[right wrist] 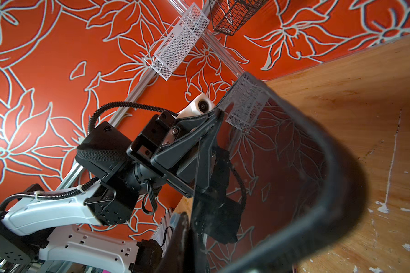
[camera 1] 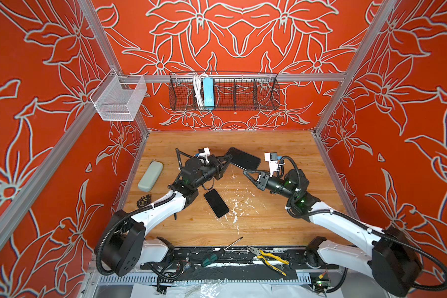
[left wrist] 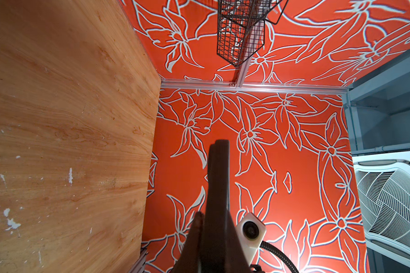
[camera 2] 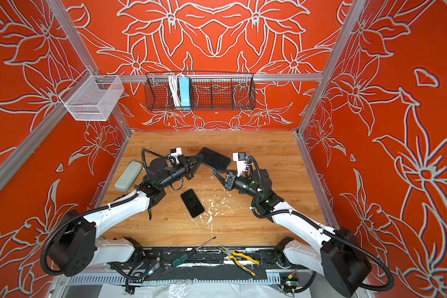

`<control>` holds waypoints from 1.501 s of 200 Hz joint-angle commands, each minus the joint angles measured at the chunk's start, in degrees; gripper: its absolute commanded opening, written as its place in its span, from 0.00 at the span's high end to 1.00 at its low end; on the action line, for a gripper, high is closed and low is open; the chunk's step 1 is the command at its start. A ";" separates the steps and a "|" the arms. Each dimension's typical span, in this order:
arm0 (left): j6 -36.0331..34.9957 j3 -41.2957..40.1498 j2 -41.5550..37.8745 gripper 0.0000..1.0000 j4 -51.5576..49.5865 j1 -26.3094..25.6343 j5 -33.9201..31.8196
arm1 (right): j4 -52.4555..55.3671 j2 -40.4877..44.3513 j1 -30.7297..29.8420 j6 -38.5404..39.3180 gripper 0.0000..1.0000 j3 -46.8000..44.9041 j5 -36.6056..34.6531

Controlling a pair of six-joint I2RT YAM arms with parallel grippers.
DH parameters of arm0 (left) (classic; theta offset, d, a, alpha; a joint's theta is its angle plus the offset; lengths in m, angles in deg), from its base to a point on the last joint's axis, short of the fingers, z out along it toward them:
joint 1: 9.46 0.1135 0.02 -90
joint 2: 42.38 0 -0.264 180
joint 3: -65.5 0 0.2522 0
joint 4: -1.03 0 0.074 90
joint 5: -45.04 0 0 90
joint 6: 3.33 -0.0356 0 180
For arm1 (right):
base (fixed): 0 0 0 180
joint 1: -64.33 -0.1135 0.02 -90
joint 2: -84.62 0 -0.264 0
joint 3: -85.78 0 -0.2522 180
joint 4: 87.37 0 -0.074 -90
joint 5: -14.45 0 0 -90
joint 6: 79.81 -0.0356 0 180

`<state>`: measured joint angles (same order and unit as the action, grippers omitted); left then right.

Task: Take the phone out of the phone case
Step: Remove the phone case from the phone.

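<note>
Black and glossy, the phone [camera 1: 245,159] in its case [camera 1: 258,162] hangs above the table [camera 1: 269,222] in both top views. The left gripper [camera 1: 225,158] pinches its corner and the right gripper [camera 1: 245,171] its near edge. From the left wrist we see the case [left wrist: 218,179] edge-on. From the right wrist, its rim [right wrist: 336,165] frames the mirroring screen [right wrist: 282,153].

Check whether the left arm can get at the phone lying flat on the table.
Probably not yet: the left gripper is shut on the raised phone case, which the right gripper also grips. The flat phone itself lies uncovered.
</note>
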<state>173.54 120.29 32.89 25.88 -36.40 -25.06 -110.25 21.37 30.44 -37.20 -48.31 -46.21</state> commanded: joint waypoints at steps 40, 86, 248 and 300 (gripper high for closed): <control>4.28 1.06 0.32 1.00 1.72 1.14 -2.73 | 0.53 1.99 -0.22 12.55 0.86 -3.62 -1.04; 6.23 0.98 0.54 1.00 2.79 1.10 -2.42 | 0.50 2.03 -0.22 15.87 0.84 -4.22 -1.22; 8.58 1.11 1.76 1.00 6.01 1.10 -2.41 | 4.71 5.45 -0.13 16.91 0.72 -5.95 -2.69; 6.18 1.48 2.05 1.00 6.53 1.10 -1.79 | 0.50 5.23 1.32 8.05 0.53 -6.32 1.74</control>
<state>180.53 120.29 35.03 26.58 -35.29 -27.36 -105.46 26.25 30.88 -23.19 -53.84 -47.41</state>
